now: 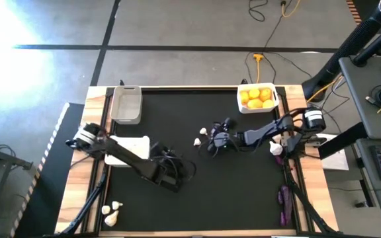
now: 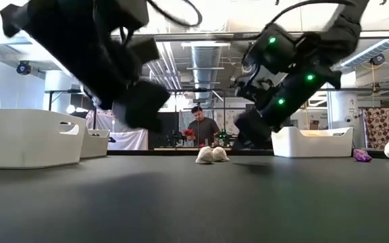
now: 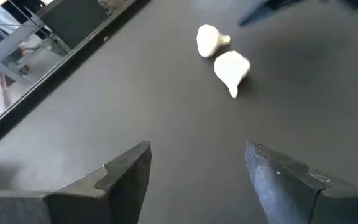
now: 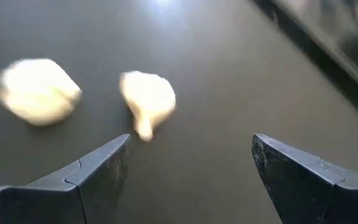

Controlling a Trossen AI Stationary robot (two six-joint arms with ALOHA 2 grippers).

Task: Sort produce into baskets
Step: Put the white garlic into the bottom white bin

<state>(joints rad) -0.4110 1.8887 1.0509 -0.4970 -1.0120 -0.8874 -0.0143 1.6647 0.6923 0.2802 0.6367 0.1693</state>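
Observation:
Two whitish garlic bulbs lie side by side on the black mat near the table's middle; they also show in the low view. My right gripper hovers open just to their right, with the nearer bulb a little ahead of its fingers. My left gripper is open above bare mat, nearer the front and left of the bulbs. Yellow citrus fruits fill the white basket at the far right. A greyish basket stands at the far left, and another white basket lies under my left arm.
More garlic lies at the near left edge and one bulb by the right arm's base. Purple eggplant pieces lie along the right edge. Cables loop around both wrists. A person stands in the room beyond the table.

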